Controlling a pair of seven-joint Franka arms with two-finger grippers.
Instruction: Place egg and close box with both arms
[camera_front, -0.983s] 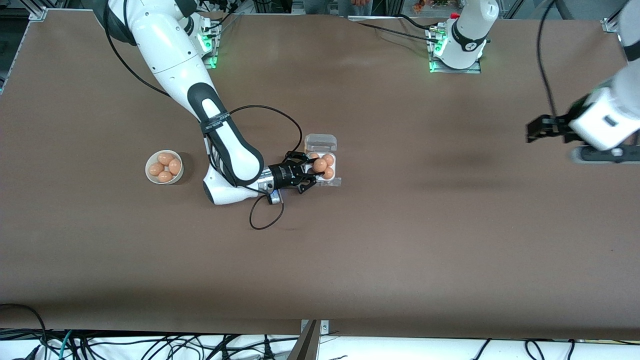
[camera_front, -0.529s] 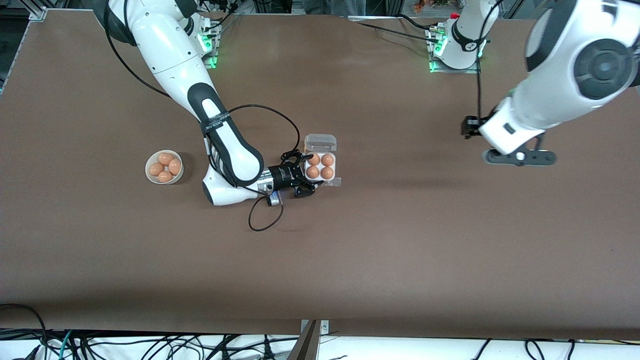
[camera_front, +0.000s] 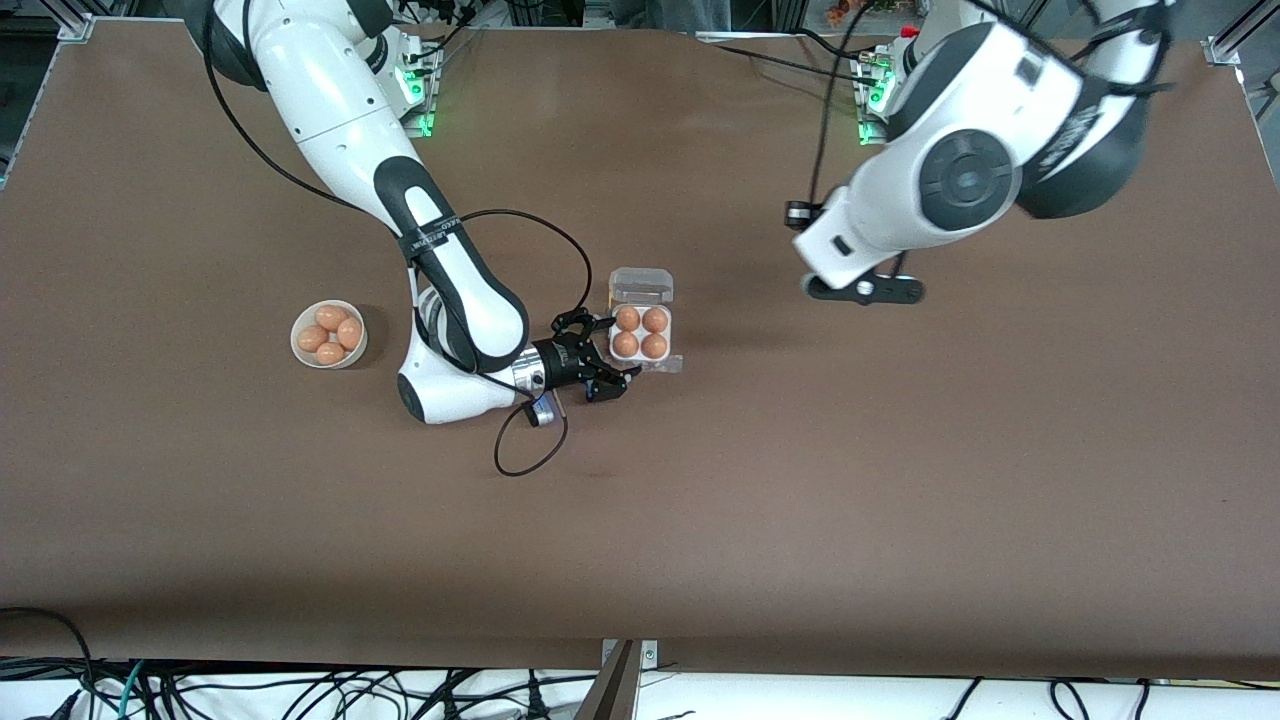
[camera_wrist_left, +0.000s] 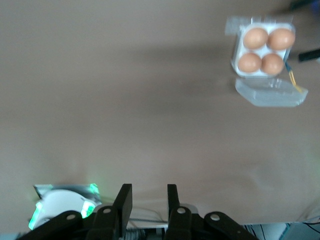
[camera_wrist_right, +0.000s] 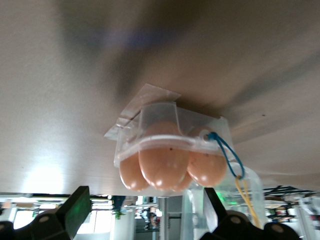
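The right gripper (camera_front: 600, 357) is held with fingers spread, empty, just beside the box (camera_front: 641, 333) at its nine o'clock. Four eggs fill the box, lid open. The left gripper (camera_wrist_left: 146, 200), fingers apart, is over bare table at the box's two o'clock.

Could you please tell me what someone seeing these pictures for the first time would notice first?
Most striking is the box mid-table, all four cells filled with tan eggs and its clear lid open, with the right gripper open and empty beside it at the right arm's end. The left gripper, open too, is over bare table toward the left arm's end. A white bowl of four more eggs sits farther toward the right arm's end.
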